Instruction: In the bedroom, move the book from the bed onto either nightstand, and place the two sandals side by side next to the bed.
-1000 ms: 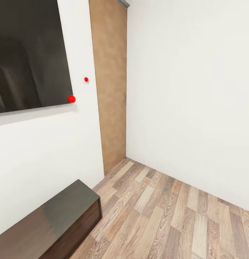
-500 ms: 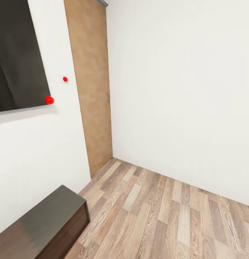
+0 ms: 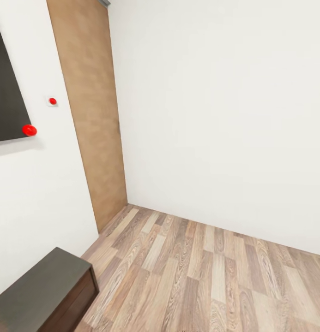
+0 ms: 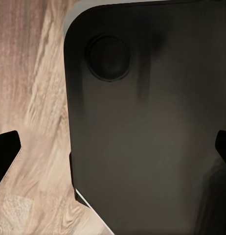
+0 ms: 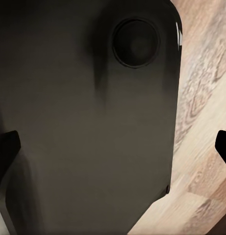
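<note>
Left wrist view: the left gripper [image 4: 113, 149] has its two dark fingertips [image 4: 6, 152] far apart at the two sides of the picture, so it is wide, with nothing in it. Between and behind them is a big dark rounded part of the robot's own body [image 4: 147, 127] with a round dent in it, and past that is the wood floor [image 4: 30, 88].

In the right wrist view the right gripper [image 5: 113, 147] is just the same: its fingertips [image 5: 5, 152] are spread wide with nothing held, over the same kind of dark rounded part [image 5: 88, 117], with wood floor [image 5: 203, 98] beside it.

In the head view there is a room corner. White walls [image 3: 215, 120] meet at about 11 o'clock, beside a tall tan door panel [image 3: 93, 115]. A dark screen [image 3: 5, 97] hangs on the wall at 9 o'clock, with two red dots [image 3: 29, 130] near it. The end of a long low dark cabinet [image 3: 44, 293] sits at 7 o'clock. The wood floor [image 3: 201, 276] runs from 5 to 6 o'clock. The book, bed and sandals are somewhere else, out of these pictures.
</note>
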Motion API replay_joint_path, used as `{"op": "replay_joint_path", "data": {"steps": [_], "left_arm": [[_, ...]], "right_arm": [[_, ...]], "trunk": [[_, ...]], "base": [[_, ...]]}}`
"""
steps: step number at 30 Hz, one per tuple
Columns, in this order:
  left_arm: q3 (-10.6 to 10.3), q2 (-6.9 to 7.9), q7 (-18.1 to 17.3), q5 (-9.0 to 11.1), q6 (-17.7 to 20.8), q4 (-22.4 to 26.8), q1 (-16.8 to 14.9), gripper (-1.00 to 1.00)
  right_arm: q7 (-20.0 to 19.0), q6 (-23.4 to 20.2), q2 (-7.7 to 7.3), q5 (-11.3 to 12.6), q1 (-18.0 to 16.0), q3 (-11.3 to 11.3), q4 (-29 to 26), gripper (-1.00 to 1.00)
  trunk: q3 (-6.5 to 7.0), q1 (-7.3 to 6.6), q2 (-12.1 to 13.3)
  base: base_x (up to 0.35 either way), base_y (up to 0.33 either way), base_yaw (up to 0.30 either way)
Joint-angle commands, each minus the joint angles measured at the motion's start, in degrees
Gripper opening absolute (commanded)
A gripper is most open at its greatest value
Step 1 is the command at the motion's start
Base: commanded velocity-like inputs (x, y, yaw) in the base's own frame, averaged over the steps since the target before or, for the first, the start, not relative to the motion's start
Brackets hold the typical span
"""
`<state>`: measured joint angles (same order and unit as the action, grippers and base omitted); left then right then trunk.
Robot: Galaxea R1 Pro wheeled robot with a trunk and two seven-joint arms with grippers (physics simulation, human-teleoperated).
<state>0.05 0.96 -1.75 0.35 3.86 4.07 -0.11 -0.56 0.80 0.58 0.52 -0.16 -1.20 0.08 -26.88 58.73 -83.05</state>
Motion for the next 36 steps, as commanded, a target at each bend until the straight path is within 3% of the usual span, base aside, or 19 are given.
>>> {"op": "replay_joint_path", "data": {"steps": [1, 11, 36], "left_arm": [[0.0, 0.03, -0.2, 0.0, 0.4, 0.2, 0.0, 1.0], [0.0, 0.55, -0.2, 0.1, 0.4, 0.2, 0.0, 1.0], [0.1, 0.66, -0.2, 0.1, 0.3, 0.2, 0.0, 1.0]], "right_arm": [[-0.1, 0.1, -0.02, 0.0, 0.0, -0.1, 0.0, 1.0], [-0.1, 0.1, -0.74, 0.1, 0.0, -0.1, 0.0, 1.0], [-0.1, 0.1, -0.84, 0.0, 0.0, 0.0, 0.0, 1.0]], "trunk": [[-0.05, 0.0, 0.0], [-0.05, 0.0, 0.0], [-0.05, 0.0, 0.0]], "base": [[0.0, 0.0, -0.282], [0.0, 0.0, -0.282], [0.0, 0.005, -0.282]]}}
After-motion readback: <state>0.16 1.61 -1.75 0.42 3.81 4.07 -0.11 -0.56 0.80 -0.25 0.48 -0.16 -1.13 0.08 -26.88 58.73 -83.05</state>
